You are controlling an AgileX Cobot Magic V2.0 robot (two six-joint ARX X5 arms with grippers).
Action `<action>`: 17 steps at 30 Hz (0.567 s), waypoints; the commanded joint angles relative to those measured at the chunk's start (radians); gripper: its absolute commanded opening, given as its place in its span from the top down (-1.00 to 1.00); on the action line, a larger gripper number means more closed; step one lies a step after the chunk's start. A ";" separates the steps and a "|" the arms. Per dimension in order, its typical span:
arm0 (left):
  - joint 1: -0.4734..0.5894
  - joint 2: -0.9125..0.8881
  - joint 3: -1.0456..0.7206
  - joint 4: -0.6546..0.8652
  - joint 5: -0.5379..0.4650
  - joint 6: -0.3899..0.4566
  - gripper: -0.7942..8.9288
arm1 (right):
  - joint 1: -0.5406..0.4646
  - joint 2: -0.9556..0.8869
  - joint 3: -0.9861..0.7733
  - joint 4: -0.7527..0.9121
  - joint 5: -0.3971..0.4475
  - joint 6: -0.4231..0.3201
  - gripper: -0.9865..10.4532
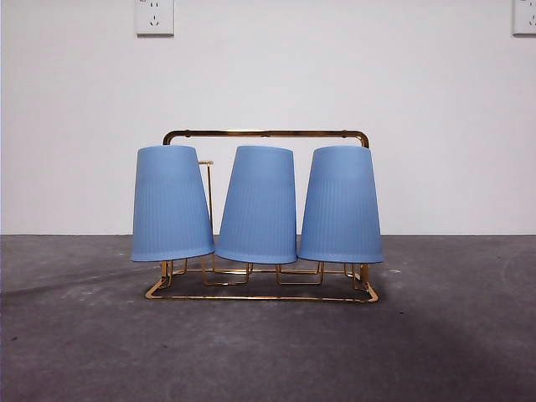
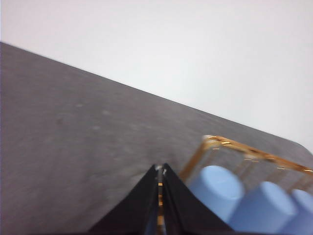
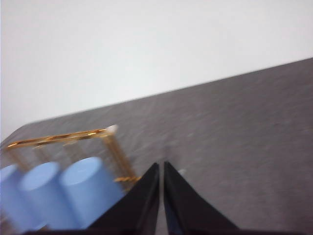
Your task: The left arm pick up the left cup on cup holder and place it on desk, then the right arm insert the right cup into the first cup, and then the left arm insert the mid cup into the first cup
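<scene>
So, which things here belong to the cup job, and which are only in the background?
For the job:
- left cup
- mid cup
- right cup
- cup holder
- desk
- left gripper, shut, away from the cups
- right gripper, shut, also waiting

Only background:
- wall sockets
- white wall

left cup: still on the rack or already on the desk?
On the rack. The left cup hangs upside down on the cup holder, beside the other two; its rim is clear of the desk.
</scene>
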 commanded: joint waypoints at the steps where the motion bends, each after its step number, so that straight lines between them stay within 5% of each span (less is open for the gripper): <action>1: -0.017 0.105 0.126 -0.034 0.053 0.045 0.81 | 0.002 0.089 0.130 -0.081 -0.061 -0.070 0.81; 17: -0.205 0.512 0.591 -0.336 0.286 0.257 0.82 | 0.154 0.451 0.486 -0.287 -0.311 -0.266 0.81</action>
